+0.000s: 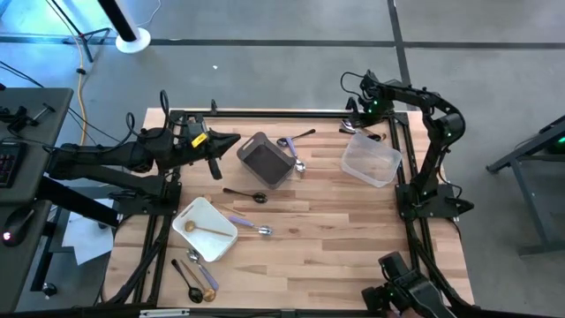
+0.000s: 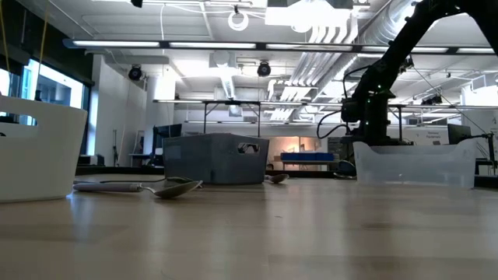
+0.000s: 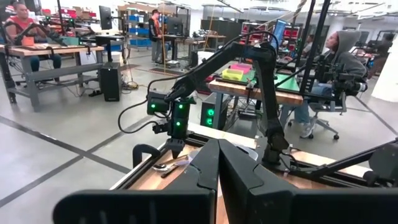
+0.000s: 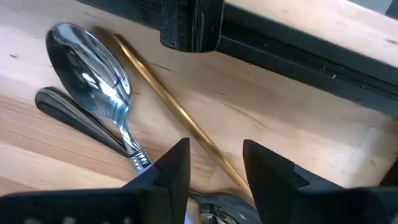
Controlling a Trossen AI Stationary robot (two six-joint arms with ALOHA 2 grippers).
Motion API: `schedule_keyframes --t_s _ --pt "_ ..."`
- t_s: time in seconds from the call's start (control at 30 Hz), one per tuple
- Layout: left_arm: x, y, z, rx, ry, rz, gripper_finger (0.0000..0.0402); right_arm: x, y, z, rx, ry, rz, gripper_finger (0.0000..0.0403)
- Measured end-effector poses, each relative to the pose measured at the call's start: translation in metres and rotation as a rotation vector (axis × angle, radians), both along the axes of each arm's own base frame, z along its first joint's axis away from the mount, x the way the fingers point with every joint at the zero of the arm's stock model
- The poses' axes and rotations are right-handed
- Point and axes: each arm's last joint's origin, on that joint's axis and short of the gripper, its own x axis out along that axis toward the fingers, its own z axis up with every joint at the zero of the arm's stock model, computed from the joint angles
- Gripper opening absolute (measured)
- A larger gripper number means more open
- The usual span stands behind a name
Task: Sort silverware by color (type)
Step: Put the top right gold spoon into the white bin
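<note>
Lying flat on the bare wood directly ahead of the right gripper (image 4: 214, 163), a shiny silver spoon (image 4: 93, 68) rests bowl-up with a slim gold handle (image 4: 177, 115) running slantwise just beside it and passing into the gap between the jaws, while a dark handle (image 4: 81, 121) lies on the spoon's other side, touching its neck. The jaws there stand spread, with nothing pinched between them, low over this small cluster at the far right corner of the desk (image 1: 353, 225), close to the black frame rail (image 4: 298, 50). Just beside that gripper, seen from above, sits the clear tub (image 1: 371, 159). Farther out toward the middle, a few pieces lie next to the grey bin (image 1: 266, 160), among them a dark-handled piece (image 1: 300, 136). A black spoon (image 1: 245, 194) lies alone on open wood between the bin and the white tray (image 1: 216, 243), which holds a gold spoon (image 1: 201, 229); a lilac-handled spoon (image 1: 247, 224) lies just off the tray's edge, and several more pieces (image 1: 198, 277) lie together near the front left edge. The left gripper (image 1: 214, 152) hangs well apart from the right one, over the far left part of the desk next to the grey bin, its jaws pressed together on nothing. People sit at benches in the room beyond.
</note>
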Motion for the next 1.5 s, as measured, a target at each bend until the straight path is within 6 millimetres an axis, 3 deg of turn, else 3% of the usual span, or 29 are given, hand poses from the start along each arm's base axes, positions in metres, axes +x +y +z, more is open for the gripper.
schedule_keyframes --t_s 0.2,0.53,0.67,0.93,1.5 --pt "0.0 0.0 0.0 0.0 0.0 0.0 0.0 -0.002 0.003 -0.012 0.025 0.019 -0.01 0.0133" --pt "0.0 0.0 0.0 0.018 0.007 0.0 0.0 -0.002 0.002 -0.014 0.018 0.036 -0.025 0.0132" --pt "0.0 0.0 0.0 0.023 0.009 0.0 0.0 -0.002 0.002 -0.014 0.013 0.05 -0.029 0.0106" --pt "0.0 0.0 0.003 0.024 -0.019 0.001 0.0 -0.001 0.002 -0.015 0.008 0.054 -0.013 0.0014" --pt "0.0 0.0 0.003 0.016 -0.023 0.001 0.0 -0.002 0.001 -0.01 0.044 0.067 0.077 0.0004"
